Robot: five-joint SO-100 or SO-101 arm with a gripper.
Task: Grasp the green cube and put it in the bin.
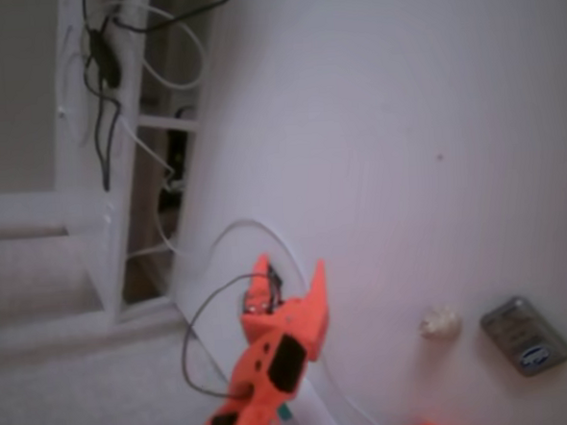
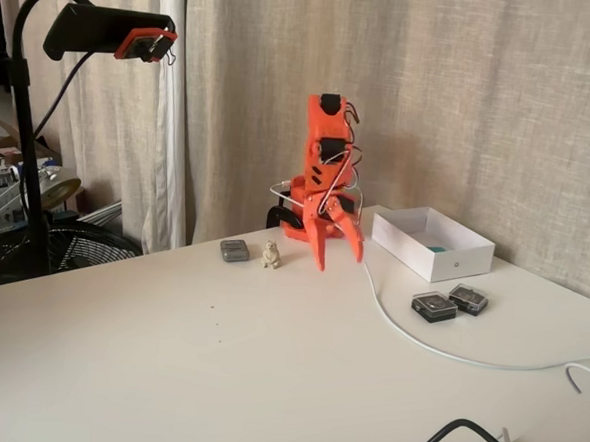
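The orange gripper (image 2: pixel 339 254) is being held above the tabletop (image 2: pixel 217 356) in the fixed view from the side, its fingers (image 2: pixel 319 251) spread wide and nothing being carried between them. A sliver of teal is being glimpsed inside the white bin (image 2: pixel 413 250), against its near inner wall; that is being taken for the green cube (image 2: pixel 439 248), so the drop is being judged as already made. The step in hand is therefore being read as the pull-away. It is being done best with the fingers kept spread and lifted clear, so that the thin wall of the bin is not being clipped, and with the white cable (image 2: pixel 408 338) trailing across the tabletop being left undisturbed.

Too little of the cube is being shown for its facing to be told, and no long axis is being expected of a cube. The bin itself is being seen with its long side running from far left to near right.

In the other fixed view the gripper (image 1: pixel 289 275) is being shown from above, prongs apart; the bin is only partly being shown there. A small teal speck by the arm's base cannot be identified.
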